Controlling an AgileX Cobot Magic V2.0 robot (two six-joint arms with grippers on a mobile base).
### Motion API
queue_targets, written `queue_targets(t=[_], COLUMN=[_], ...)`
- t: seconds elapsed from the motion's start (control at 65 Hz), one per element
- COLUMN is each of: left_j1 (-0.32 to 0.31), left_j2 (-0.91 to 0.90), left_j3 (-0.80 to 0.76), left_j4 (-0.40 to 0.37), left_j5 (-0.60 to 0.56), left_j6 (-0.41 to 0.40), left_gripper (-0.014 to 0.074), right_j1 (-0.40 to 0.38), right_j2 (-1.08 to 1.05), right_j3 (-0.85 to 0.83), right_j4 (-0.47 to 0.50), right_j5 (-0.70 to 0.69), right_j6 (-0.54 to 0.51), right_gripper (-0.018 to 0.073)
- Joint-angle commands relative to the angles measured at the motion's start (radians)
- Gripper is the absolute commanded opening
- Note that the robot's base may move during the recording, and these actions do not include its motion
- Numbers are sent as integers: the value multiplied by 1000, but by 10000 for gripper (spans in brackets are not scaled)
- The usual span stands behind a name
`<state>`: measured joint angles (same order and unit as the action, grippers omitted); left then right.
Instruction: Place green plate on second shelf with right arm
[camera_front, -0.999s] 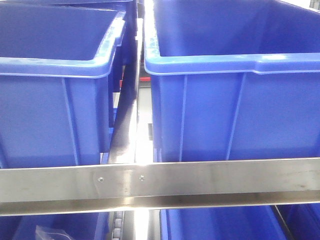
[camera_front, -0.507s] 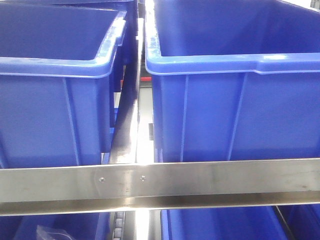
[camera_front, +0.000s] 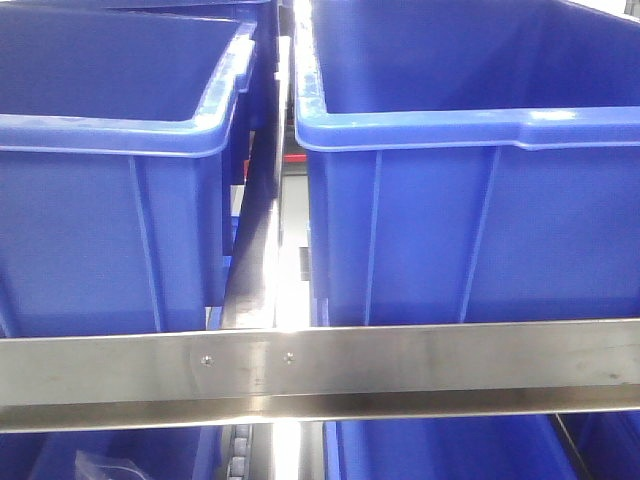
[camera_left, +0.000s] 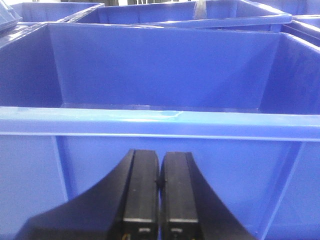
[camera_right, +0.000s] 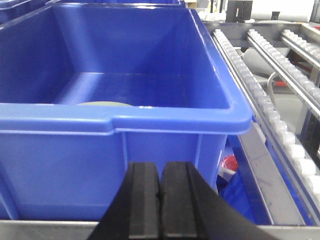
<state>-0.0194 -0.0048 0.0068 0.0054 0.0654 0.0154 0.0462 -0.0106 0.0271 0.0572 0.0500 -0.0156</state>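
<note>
Across the last second the front view slides a little. The left bin (camera_front: 100, 230), the right bin (camera_front: 470, 220) and the steel rail (camera_front: 420, 365) across the lower part of the frame all drift slightly toward the right edge, and the two screws in the rail go with them. Nothing inside the scene shifts against anything else, so I judge that the camera, and probably the base, is creeping sideways along the rack while no object is being handled.

The left gripper (camera_left: 160, 160) sits at the bottom centre of its view with its fingers pressed together and nothing between them, facing the near wall of a blue bin (camera_left: 160, 75). The right gripper (camera_right: 160, 172) is the same — closed on itself and empty, low in the frame before another bin (camera_right: 125, 120).

Just above that bin's near rim, left of centre in the right wrist view, a pale greyish-green curved edge (camera_right: 102, 103) shows on the bin floor. It may be the green plate, but too little is visible to be sure. No plate appears in the other views. At the right of that frame, roller tracks (camera_right: 260, 95) run toward the upper edge.

So the right arm carries nothing at this moment, and the small drift reads as positioning — not as a grasp or a placement.
</note>
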Motion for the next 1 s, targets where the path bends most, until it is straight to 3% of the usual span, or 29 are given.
queue_targets(t=[0.0, 0.984], left_j1=[-8, -8], left_j2=[-14, -14], left_j3=[42, 42], left_j4=[1, 1], left_j5=[-86, -86], left_j6=[-1, -1], left_gripper=[130, 130], right_j1=[-7, -7], right_j2=[1, 1], right_j3=[-17, -18], right_j4=[2, 9], right_j5=[-123, -171], right_j6=[-14, -13], right_gripper=[53, 53])
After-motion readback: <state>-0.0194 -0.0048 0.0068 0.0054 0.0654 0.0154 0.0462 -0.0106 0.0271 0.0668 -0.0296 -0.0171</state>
